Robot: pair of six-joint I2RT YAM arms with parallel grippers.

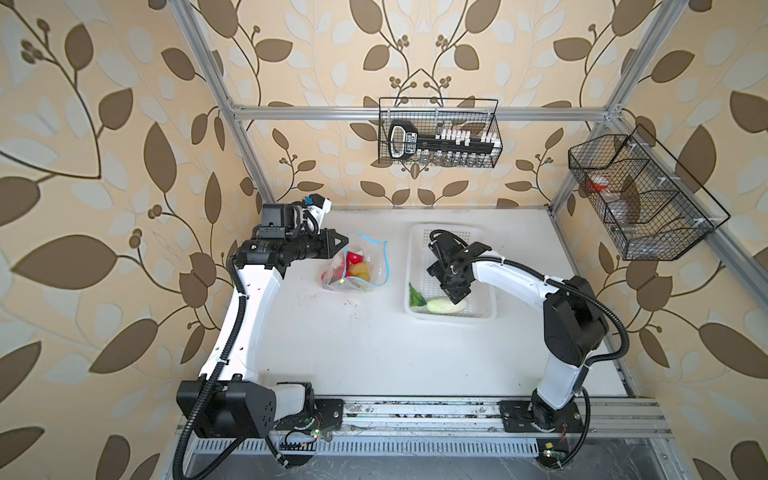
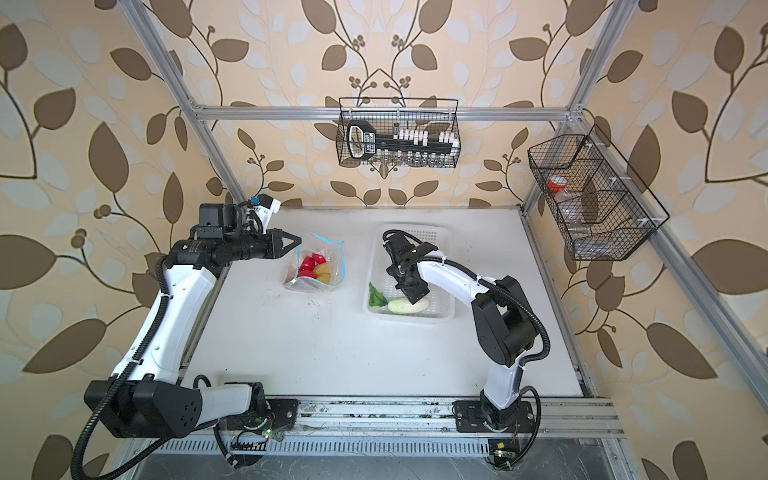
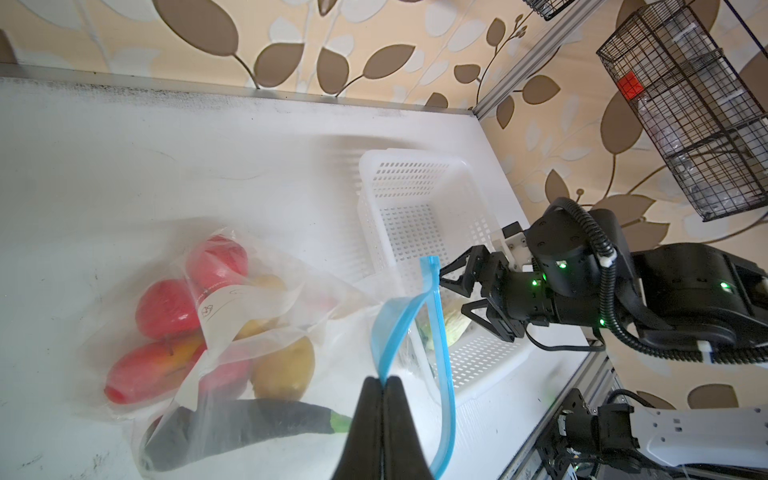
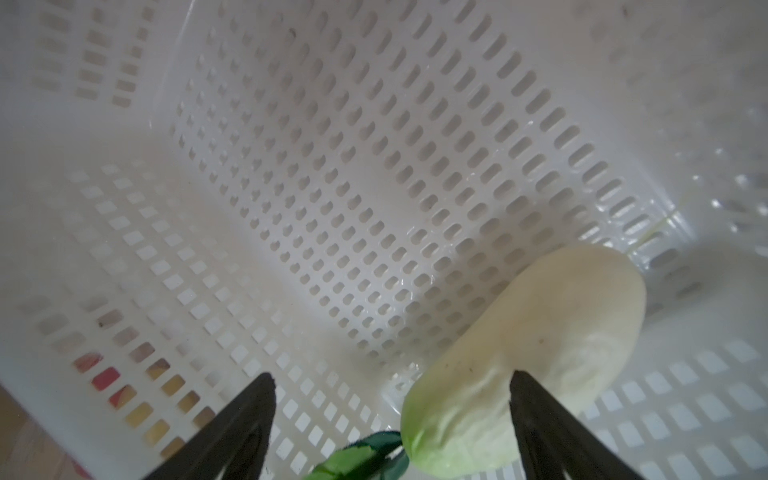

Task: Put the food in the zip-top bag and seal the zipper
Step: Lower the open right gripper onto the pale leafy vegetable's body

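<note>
The filling part of the task is, I judge, almost done. The zip-top bag [image 1: 376, 266] lies on the table beside the white basket [image 1: 417, 249], on the side of the left arm. Through its clear plastic I see red apples [image 3: 166, 309], a potato [image 3: 284, 368], the eggplant [image 3: 249, 424] and a red-yellow fruit [image 3: 149, 374]. Only the cabbage [image 4: 540, 345] lies inside the basket, along one wall. The right gripper [image 4: 392, 376] hangs low inside the basket with its jaws wide apart and grips nothing; one finger is at the cabbage, the other well apart from it. The left gripper [image 3: 384, 380] is closed on the zipper [image 3: 440, 332] and holds the bag's mouth up and open. What is left: the cabbage must go into the bag, and then the zipper must be closed.
</note>
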